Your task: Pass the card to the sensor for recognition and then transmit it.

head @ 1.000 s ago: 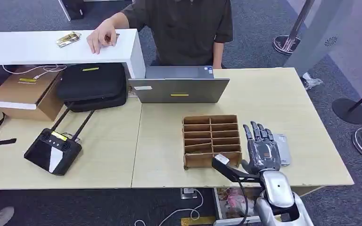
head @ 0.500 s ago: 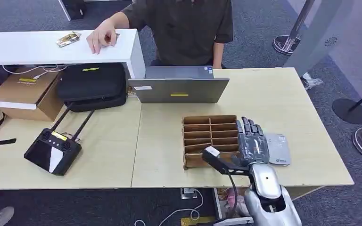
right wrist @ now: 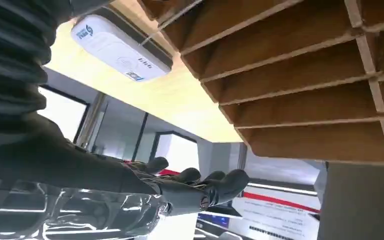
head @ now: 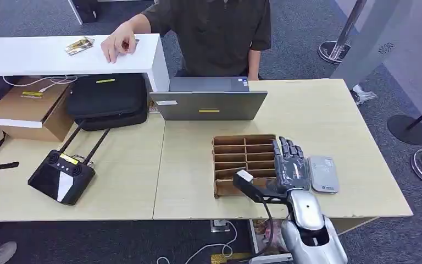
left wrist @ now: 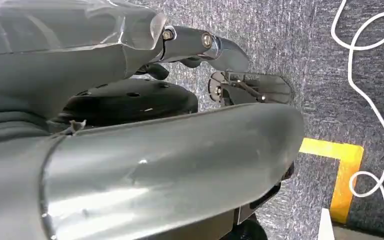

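The right hand (head: 291, 166), open and empty, had shifted from the sensor (head: 323, 174) toward the card rack (head: 245, 157), seemingly reaching for a card.

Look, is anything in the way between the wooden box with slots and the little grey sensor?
Nothing visible but the right hand. The grey sensor lies right beside the wooden box on bare table. The right hand hovers over the box's edge nearest the sensor.
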Controlling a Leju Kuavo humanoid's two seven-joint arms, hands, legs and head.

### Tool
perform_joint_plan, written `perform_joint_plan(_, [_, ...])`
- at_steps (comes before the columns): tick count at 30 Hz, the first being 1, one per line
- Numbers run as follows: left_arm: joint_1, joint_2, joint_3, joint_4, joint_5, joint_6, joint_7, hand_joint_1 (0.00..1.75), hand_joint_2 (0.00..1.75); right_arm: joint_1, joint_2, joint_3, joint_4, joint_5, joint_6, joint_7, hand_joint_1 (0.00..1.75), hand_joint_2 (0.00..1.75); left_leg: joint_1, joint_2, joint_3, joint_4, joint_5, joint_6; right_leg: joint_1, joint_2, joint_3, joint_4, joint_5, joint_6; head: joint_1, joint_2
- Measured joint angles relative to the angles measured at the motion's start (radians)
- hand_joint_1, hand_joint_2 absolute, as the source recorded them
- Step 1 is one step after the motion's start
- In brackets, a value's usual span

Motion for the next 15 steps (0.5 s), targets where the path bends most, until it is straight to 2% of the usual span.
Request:
perform_joint_plan(5, [0.001,0.0,-0.002,0.0,0.016,-0.007,0.011,0.0,0.0,0.035,-0.009,0.0,-0.034,0.008,0.096,0.002,0.0,1.75,0.0,0.0,0.0,0.0,0.0,0.0,0.0,0.0,0.0,0.0,0.0,0.0,0.0,0.0])
perform_joint_plan(15, [0.006,0.002,-0.002,0.0,0.032,-0.012,0.016,0.0,0.0,0.076,-0.064,0.0,-0.092,0.008,0.113,0.002,0.0,1.75,0.0,0.0,0.0,0.0,0.0,0.0,0.0,0.0,0.0,0.0,0.0,0.0,0.0,0.0])
